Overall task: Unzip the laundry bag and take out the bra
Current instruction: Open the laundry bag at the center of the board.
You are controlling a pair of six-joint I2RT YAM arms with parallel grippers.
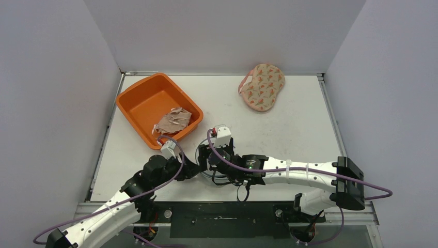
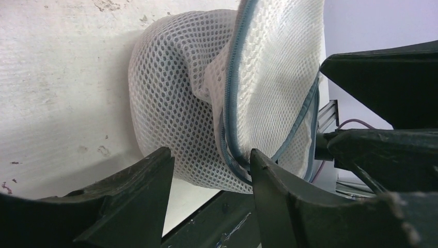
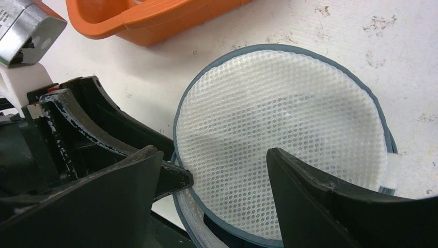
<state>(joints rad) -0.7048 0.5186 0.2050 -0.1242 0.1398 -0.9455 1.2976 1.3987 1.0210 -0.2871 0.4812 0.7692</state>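
The laundry bag point(image 3: 279, 129) is a round white mesh pouch with blue zip trim, lying near the table's front edge. Its zip is parted along the near side, where a dark gap point(image 3: 248, 225) shows under the lid. My right gripper point(image 3: 213, 152) hangs open over the lid, nothing between its fingers. My left gripper point(image 2: 210, 155) is open at the bag's side point(image 2: 175, 113), its right fingertip point(image 2: 258, 165) against the zip edge. In the top view both grippers point(image 1: 199, 166) point(image 1: 210, 155) meet over the bag and hide most of it. A crumpled beige-pink garment point(image 1: 174, 122), apparently the bra, lies in the orange basin point(image 1: 139, 101).
A peach floral padded piece point(image 1: 262, 87) lies at the back right. The orange basin sits just left of and behind the grippers. Grey walls close in the table on three sides. Purple cables trail from both arms.
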